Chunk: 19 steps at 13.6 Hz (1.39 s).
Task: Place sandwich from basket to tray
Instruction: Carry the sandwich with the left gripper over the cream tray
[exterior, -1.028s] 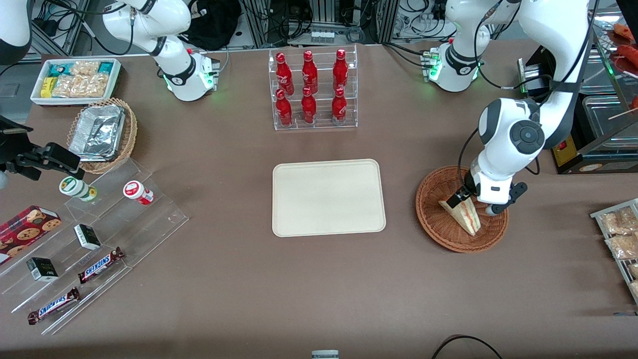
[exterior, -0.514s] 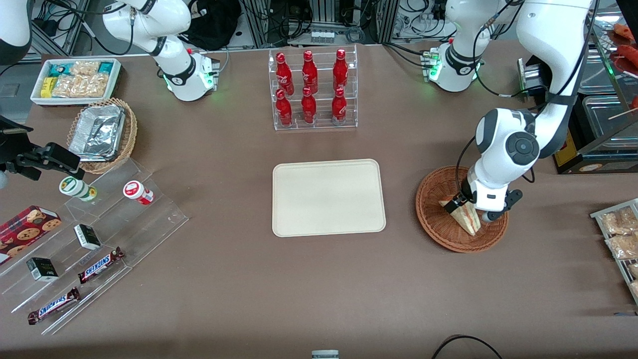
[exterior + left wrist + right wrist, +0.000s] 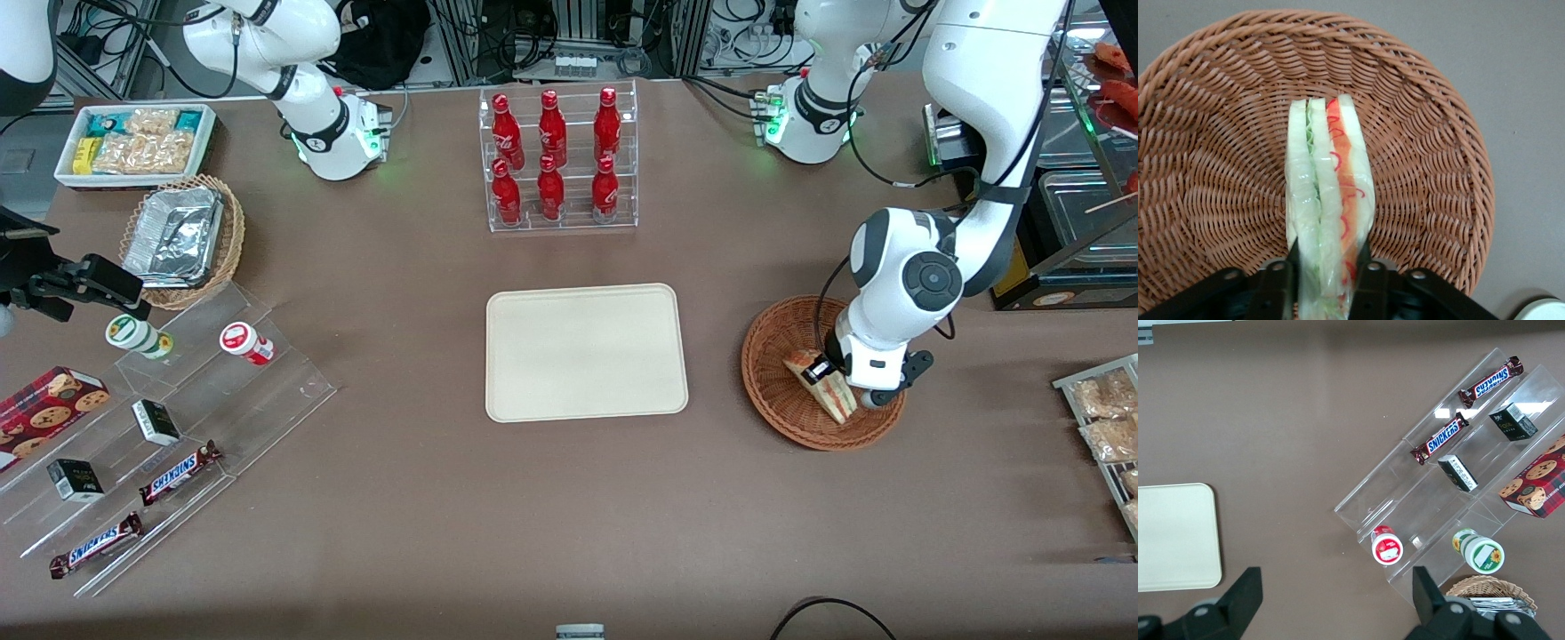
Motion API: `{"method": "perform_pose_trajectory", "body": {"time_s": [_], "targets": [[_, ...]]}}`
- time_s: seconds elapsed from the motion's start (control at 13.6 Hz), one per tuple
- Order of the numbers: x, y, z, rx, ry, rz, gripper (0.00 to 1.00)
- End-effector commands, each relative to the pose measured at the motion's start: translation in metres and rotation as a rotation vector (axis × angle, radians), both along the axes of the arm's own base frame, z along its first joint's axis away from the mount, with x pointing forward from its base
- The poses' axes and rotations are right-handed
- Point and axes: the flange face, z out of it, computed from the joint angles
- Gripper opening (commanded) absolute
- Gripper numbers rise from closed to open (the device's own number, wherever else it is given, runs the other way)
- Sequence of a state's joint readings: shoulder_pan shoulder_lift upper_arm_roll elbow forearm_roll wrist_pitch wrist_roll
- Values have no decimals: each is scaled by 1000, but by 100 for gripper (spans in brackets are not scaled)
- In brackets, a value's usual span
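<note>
basket [image 3: 782, 418]: holds sandwich [image 3: 822, 391] | gripper [image 3: 822, 378] jaws clamped on it (tray [image 3: 587, 353] bare)

The glossy white left arm carries dark grey joint caps, black cables, and a seemingly black-fingered gripper [image 3: 831, 378].

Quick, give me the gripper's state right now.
Gripper: down in the basket, fingers shut on the sandwich.
</note>
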<state>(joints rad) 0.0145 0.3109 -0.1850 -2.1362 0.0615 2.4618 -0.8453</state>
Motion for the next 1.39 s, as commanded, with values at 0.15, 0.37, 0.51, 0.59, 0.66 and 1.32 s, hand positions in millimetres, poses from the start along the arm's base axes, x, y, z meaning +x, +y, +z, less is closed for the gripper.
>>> {"method": "perform_pose_trajectory", "body": {"time_s": [0.15,0.37,0.51,0.59,0.66,1.32], "targets": [[10,-1,48,36,2,-13,9],[26,-37,112,60,75,-57,9],[32,-75,148,59,97,-102,9],[27,-97,155,50,99,-131,9],[18,-127,156,26,102,-170,9],[-57,-334,62,-98,25,-477,10]]}}
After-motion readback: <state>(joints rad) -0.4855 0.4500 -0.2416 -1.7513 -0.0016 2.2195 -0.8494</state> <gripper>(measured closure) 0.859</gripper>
